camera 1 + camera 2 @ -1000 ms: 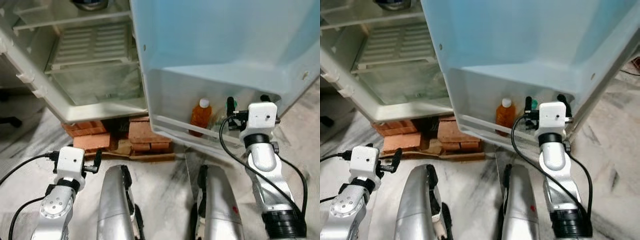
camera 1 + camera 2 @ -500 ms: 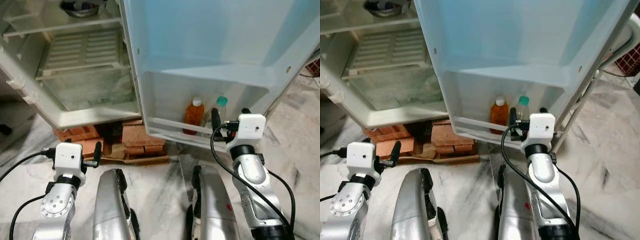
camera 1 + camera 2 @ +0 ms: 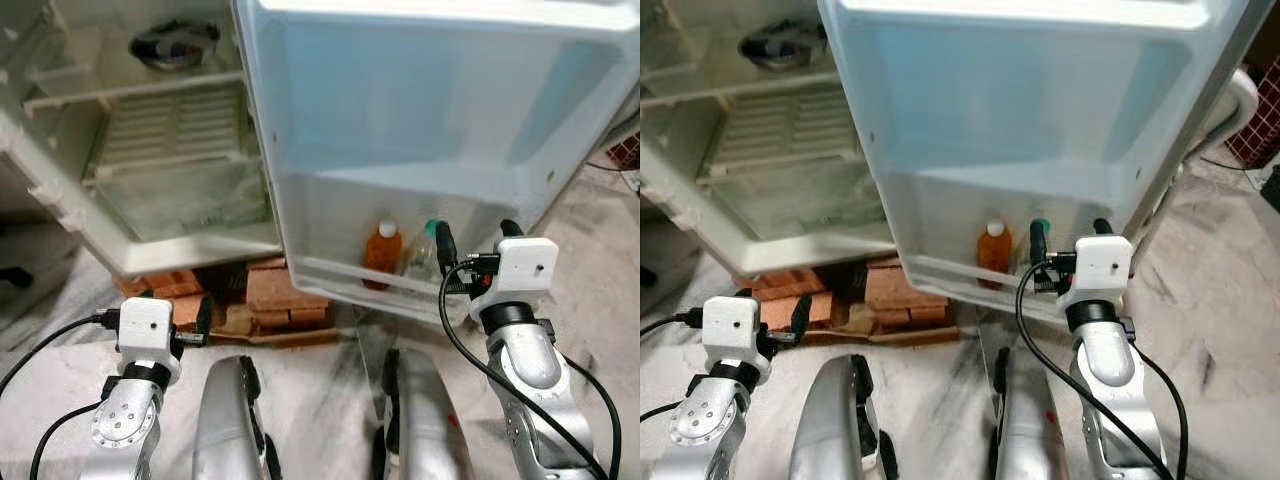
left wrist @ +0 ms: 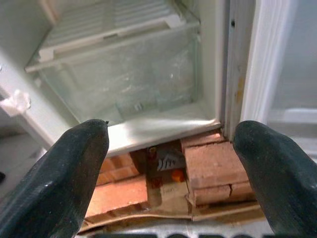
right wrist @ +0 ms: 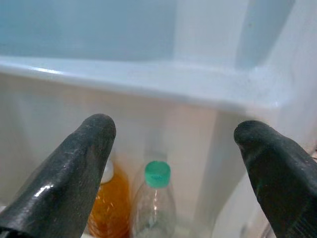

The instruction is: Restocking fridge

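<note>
Left gripper (image 4: 168,153) low, fingers spread, empty, aimed at the fridge's (image 3: 110,250) bottom drawer (image 4: 124,84) and the bricks (image 4: 213,166) propping it. Fridge door (image 3: 440,130) open; its bottom shelf (image 3: 350,275) holds two bottles: one orange bottle (image 3: 382,252), one clear green-capped bottle (image 5: 154,201) just right of it, close together. Right gripper (image 5: 173,163) fingers apart, empty, just in front of the clear bottle, not touching. One bowl (image 3: 172,45) on an upper shelf. Versus 1.0 s ago: right gripper has moved up and closer to the shelf.
</note>
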You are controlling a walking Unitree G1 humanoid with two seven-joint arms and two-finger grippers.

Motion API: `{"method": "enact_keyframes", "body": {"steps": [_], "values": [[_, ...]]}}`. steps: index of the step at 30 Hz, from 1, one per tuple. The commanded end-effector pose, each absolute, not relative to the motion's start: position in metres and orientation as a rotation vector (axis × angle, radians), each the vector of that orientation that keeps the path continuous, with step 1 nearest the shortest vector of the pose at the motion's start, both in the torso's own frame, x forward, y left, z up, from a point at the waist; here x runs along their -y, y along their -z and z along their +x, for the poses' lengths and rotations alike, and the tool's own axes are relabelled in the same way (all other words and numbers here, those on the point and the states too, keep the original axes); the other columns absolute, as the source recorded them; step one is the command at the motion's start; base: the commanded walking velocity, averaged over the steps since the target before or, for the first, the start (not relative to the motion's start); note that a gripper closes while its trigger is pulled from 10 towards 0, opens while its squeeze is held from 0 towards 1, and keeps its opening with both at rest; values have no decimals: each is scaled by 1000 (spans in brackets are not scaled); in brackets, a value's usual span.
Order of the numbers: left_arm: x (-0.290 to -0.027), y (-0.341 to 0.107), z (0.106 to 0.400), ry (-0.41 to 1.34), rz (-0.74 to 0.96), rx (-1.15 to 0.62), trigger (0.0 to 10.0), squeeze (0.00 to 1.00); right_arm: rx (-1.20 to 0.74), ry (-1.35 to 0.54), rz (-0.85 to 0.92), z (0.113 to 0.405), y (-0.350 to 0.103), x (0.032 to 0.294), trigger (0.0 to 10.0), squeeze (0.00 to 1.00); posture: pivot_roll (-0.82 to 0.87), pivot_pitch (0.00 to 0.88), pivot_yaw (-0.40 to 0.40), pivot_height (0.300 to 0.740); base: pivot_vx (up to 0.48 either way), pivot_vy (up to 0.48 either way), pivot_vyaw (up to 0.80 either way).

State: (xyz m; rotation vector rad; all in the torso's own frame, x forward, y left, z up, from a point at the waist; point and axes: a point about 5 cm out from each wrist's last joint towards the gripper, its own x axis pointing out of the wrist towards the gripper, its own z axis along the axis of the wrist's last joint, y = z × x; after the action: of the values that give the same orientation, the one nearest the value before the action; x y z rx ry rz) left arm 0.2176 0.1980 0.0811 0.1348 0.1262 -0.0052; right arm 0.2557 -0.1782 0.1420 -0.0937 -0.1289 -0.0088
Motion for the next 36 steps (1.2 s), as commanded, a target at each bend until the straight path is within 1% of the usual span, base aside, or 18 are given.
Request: {"method": "enact_keyframes", "body": {"steps": [1,23,24,25,26,28,36], "values": [[-201,-82,216,-4,144,-124,10000,0,134,7,-92,255,-144,177,10000,0,8,79,57,592,0,0,0],[-201,-82,216,-4,144,-124,10000,0,134,7,-92,255,-144,177,10000,0,8,79,57,592,0,0,0],[-200,-82,217,-5,143,-123,10000,0,152,-12,-95,254,-150,175,10000,0,6,76,56,597,0,0,0],[-198,-81,222,-1,144,-123,10000,0,147,-91,-62,257,-150,164,10000,0,-8,50,54,602,0,0,0],[-198,-81,222,-1,144,-123,10000,0,147,-91,-62,257,-150,164,10000,0,-8,50,54,602,0,0,0],[-194,-78,229,7,148,-127,10000,0,142,-191,-25,262,-149,150,10000,0,-7,48,52,617,0,0,0],[-193,-78,229,11,146,-126,10000,0,143,-187,-24,264,-150,150,10000,0,-8,47,50,652,0,0,0]]}}
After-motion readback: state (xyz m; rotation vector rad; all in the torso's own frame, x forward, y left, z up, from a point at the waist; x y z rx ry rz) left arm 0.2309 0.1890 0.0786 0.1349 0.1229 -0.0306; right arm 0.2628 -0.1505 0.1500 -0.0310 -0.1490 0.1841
